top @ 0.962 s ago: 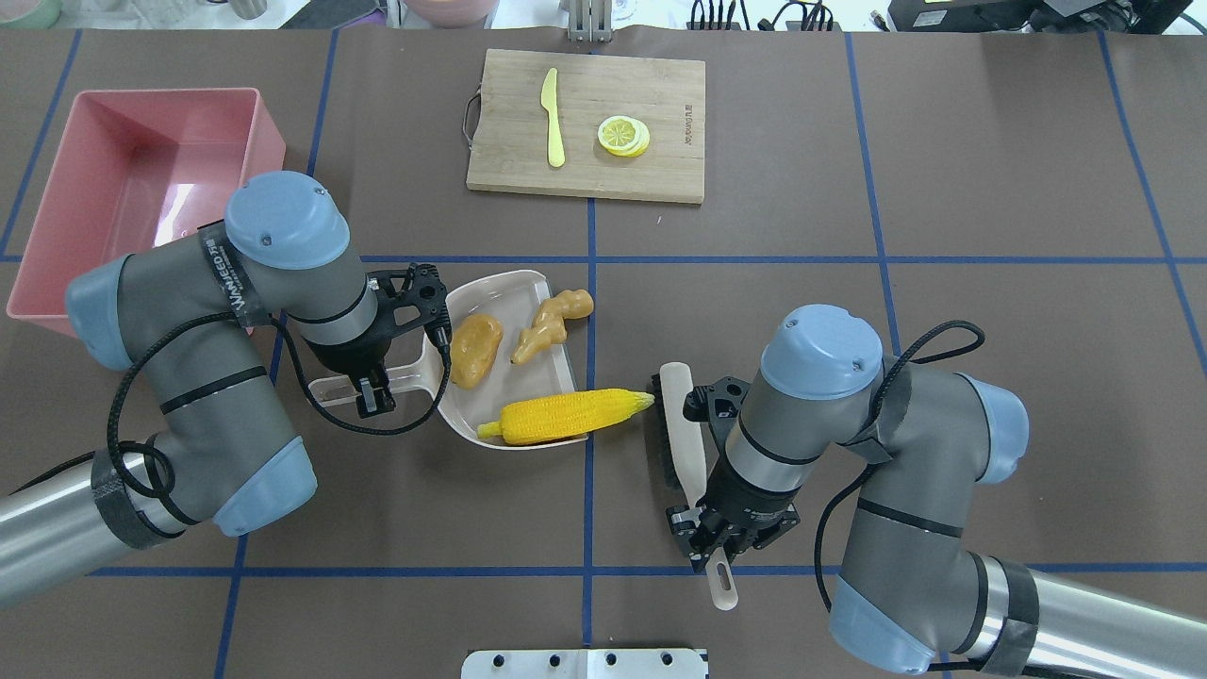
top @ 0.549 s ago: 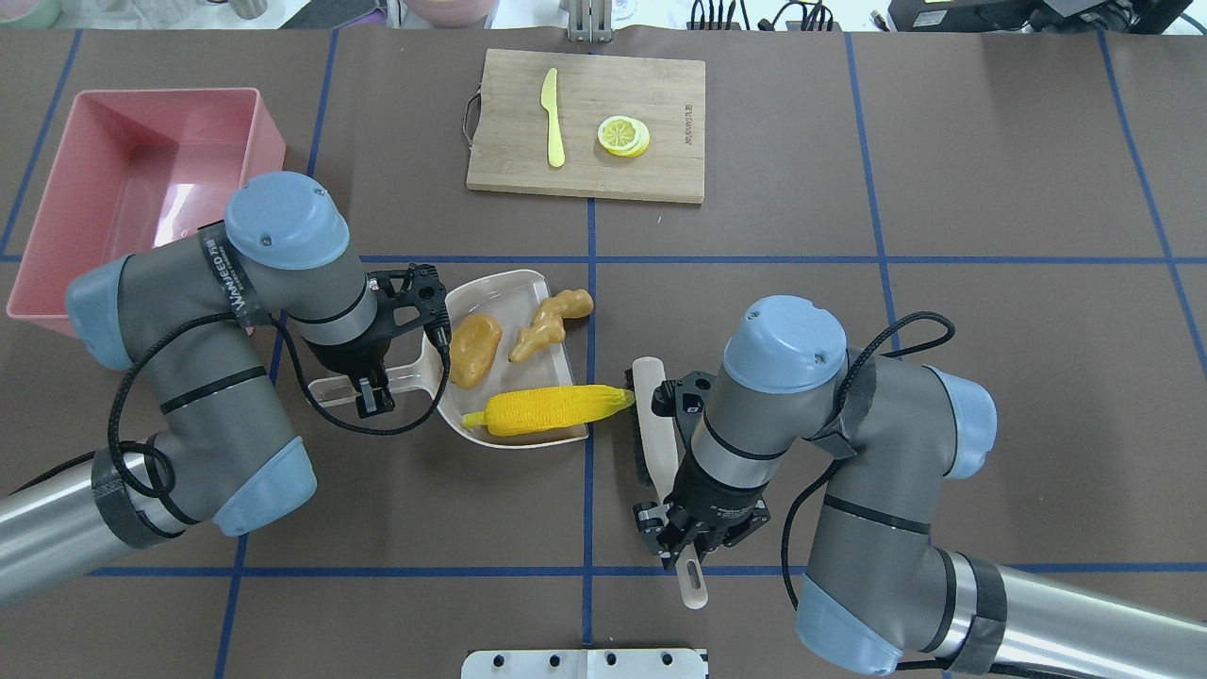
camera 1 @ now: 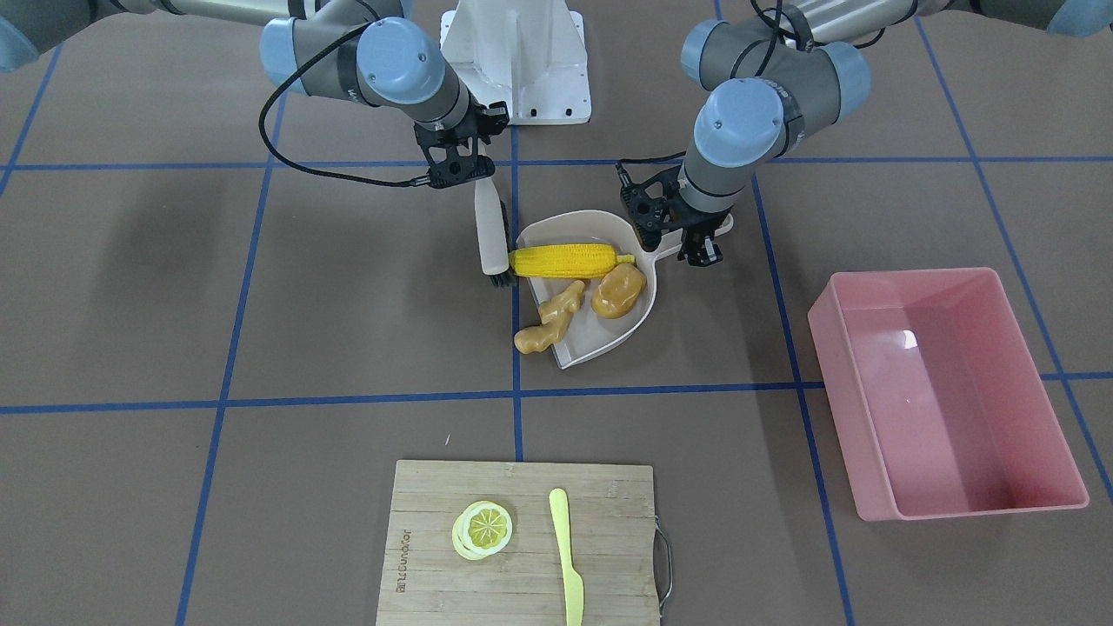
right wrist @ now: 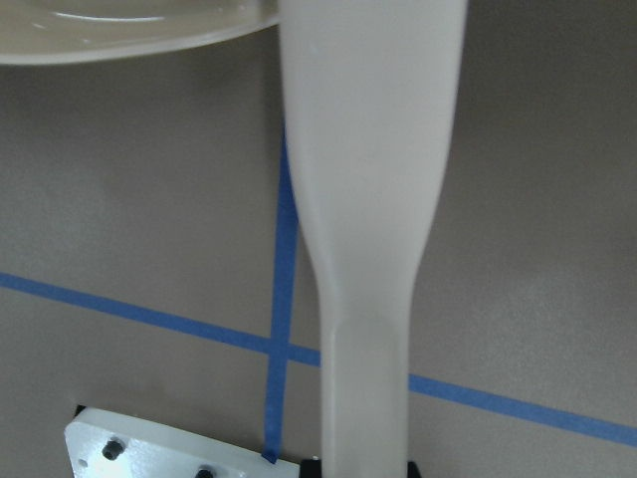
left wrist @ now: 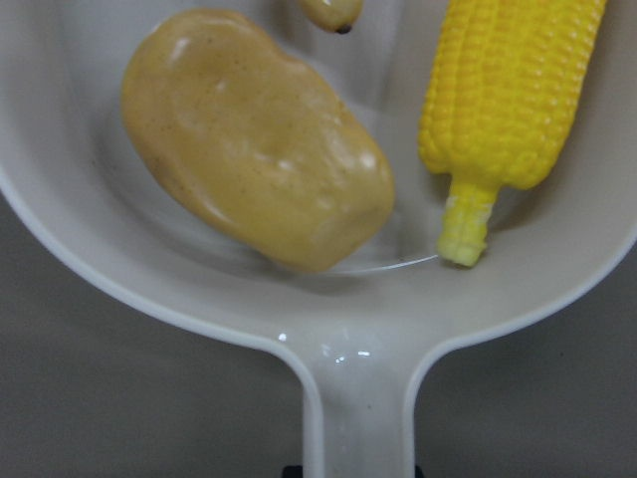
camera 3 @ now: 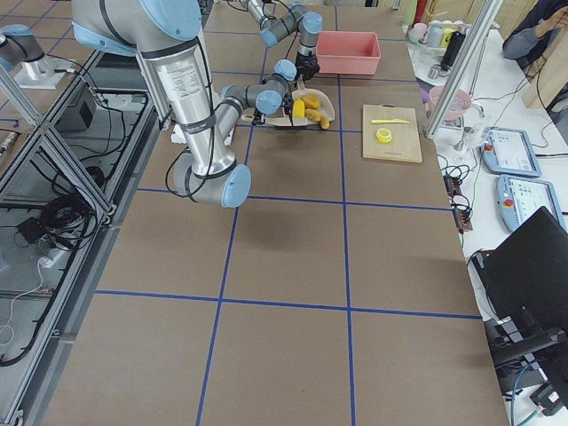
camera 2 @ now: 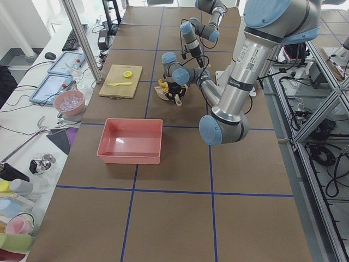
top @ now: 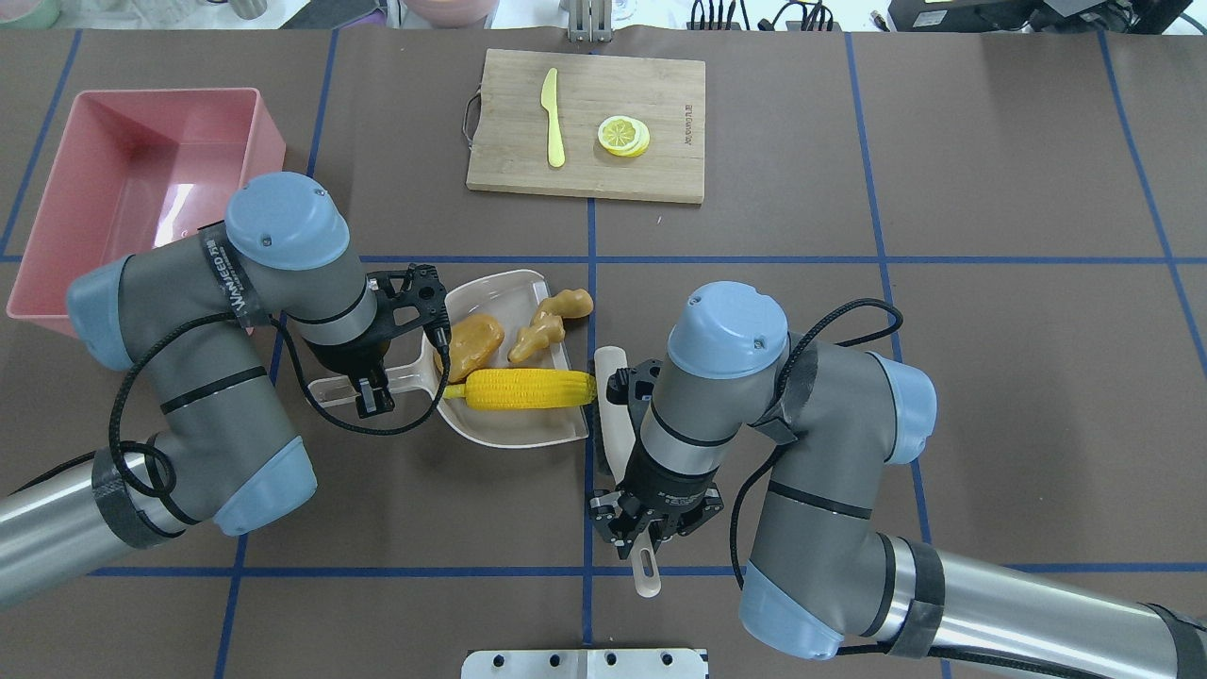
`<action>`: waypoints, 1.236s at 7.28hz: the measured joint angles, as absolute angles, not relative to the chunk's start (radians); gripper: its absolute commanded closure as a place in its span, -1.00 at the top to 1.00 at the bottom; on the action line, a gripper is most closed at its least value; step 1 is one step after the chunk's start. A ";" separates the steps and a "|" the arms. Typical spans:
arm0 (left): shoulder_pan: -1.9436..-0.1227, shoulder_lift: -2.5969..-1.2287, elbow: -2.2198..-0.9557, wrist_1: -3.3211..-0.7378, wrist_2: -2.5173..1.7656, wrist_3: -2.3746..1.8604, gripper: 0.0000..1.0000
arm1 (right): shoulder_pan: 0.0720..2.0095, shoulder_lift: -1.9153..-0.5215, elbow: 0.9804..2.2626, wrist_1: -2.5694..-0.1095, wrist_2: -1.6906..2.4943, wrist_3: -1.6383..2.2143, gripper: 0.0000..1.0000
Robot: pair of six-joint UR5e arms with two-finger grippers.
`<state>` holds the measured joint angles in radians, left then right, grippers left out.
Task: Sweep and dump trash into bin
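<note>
Left arm: I see my left tool (top: 370,389) clamped on the handle of the beige plastic dustpan (top: 514,432), which lies flat on the brown worktop (top: 990,377) with its open lip facing 3 o'clock.
Right arm: my right tool (top: 644,536) is closed around the handle of the pale plastic hand brush with dark bristles (top: 611,410), at 3 o'clock of the pan.
Brush: its head sits at the pan's lip, the bristles against the corn's 3 o'clock tip.
Corn: the yellow toy corn cob (top: 520,389) lies across the pan's 6 o'clock half, stalk end toward the handle.
Potato: the brown toy potato (top: 471,341) is in the pan at 9 o'clock, beside the stalk.
Ginger: the knobbly tan toy ginger root (top: 547,319) lies at 1 o'clock, one knob past the lip.
Bin: the large rectangular pink plastic tub (top: 151,91) stands at 10 o'clock of the pan, well apart.
Board: a bamboo cutting board (top: 660,85) at 12 o'clock carries a yellow lemon slice (top: 622,135) and a pale yellow plastic knife (top: 553,118).
</note>
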<state>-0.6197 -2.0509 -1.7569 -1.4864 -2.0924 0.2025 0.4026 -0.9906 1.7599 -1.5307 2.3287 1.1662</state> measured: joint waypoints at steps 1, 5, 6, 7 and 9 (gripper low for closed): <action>-0.620 -2.051 -1.757 -1.486 -2.092 0.202 -1.00 | 0.403 -0.982 1.754 -1.531 2.329 1.170 -1.00; -0.621 -2.051 -1.759 -1.485 -2.092 0.203 -1.00 | 0.481 -0.990 1.832 -1.626 2.363 1.173 -1.00; -0.621 -2.051 -1.759 -1.485 -2.092 0.202 -1.00 | 0.530 -1.002 1.897 -1.702 2.371 1.164 -1.00; -0.621 -2.052 -1.759 -1.485 -2.092 0.202 -1.00 | 0.584 -1.027 1.964 -1.773 2.374 1.138 -1.00; -0.621 -2.052 -1.756 -1.490 -2.091 0.202 -1.00 | 0.727 -1.105 2.054 -1.909 2.375 0.969 -1.00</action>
<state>-0.6205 -2.0520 -1.7564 -1.4904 -2.0914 0.2025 0.7266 -1.1052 2.0543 -1.9086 2.3749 0.9694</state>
